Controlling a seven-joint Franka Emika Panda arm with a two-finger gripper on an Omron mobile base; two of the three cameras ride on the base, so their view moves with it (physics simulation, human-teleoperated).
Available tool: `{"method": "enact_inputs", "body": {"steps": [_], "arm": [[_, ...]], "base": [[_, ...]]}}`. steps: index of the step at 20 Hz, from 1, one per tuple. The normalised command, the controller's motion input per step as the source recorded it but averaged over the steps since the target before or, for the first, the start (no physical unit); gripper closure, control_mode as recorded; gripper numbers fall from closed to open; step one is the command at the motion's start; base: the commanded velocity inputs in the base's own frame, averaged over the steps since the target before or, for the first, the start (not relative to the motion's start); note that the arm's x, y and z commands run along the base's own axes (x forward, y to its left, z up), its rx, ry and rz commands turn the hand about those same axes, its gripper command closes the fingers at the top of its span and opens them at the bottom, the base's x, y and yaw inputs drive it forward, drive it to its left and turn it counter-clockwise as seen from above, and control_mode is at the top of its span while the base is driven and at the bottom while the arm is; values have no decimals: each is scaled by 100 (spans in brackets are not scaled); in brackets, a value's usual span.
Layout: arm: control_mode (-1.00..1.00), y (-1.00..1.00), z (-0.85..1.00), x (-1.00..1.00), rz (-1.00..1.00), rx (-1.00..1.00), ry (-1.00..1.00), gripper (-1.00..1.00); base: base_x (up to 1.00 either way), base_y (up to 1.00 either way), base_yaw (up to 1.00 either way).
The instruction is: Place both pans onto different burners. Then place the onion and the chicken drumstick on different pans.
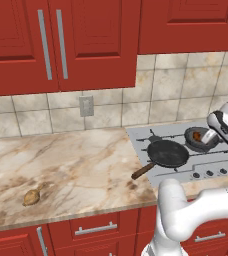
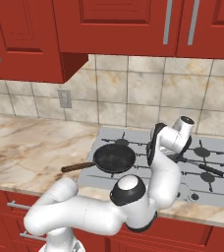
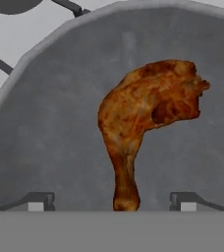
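Marble counter (image 1: 71,165) runs under red cabinets, with bare surface around the onion (image 1: 31,197), which lies near the front edge, well apart from the cooktop (image 1: 221,162). Wider black pan (image 1: 167,153) sits on a burner, its wooden handle pointing toward 7 o'clock over the cooktop's edge. Smaller grey pan (image 3: 50,128) holds the chicken drumstick (image 3: 146,118), fat end at 1 o'clock, bone end at 6 o'clock. Gripper (image 3: 112,203) hangs directly over it, jaws spread, fingertips (image 3: 41,201) either side of the bone, not pinching it.
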Motion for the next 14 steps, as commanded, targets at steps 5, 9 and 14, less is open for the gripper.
{"method": "enact_inputs", "body": {"steps": [5, 9, 14], "arm": [[-100, 0, -15, -53, -4, 0, 0, -100], [-100, 9, -28, -56, -4, 0, 0, -100], [-100, 39, -7, -20, -7, 0, 0, -100]], "base": [[0, 0, 0], [0, 0, 0], [0, 0, 0]]}}
